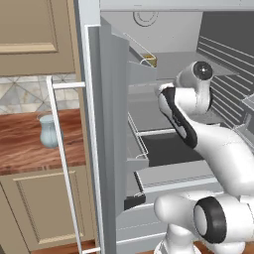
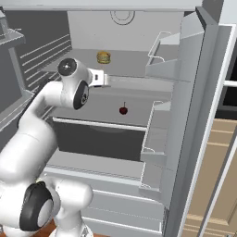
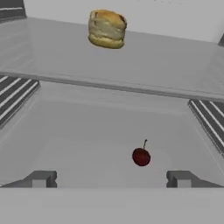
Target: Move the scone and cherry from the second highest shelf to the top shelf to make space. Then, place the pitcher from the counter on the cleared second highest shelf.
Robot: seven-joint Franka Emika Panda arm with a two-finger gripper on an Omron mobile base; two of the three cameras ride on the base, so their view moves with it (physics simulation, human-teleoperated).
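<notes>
At the far left of the left base view, the pitcher (image 1: 48, 131) stands upright on the bench (image 1: 30, 144), outside the open fridge and apart from everything else. It probably waits there because the shelf meant for it is not yet free.

Moving right, into the fridge, the scone (image 3: 107, 29) sits on the top shelf (image 3: 175, 65), towards the back wall and under the round light fitting (image 2: 122, 16). That half of the clearing job looks done, and so far back it leaves the front of the shelf open for a second item.

Below it and a little to the right, the cherry (image 3: 141, 156) rests on the second highest shelf (image 3: 78, 144) with its stem pointing up. It is the one thing left on that panel, so this is most likely the step in hand.

The claw (image 3: 111, 179) is empty and spread wide, its two fingertips (image 3: 41, 178) well apart at the bottom of the hand view. It is aimed along the second highest shelf, with the cherry ahead of it and nearer the right-hand tip than the left. The wide opening suits a tiny round fruit that could roll away if nudged. A small shift to the right would probably centre it before closing.

At the far right of the right base view, the fridge door (image 2: 194, 102) stands open with its racks facing in.
</notes>
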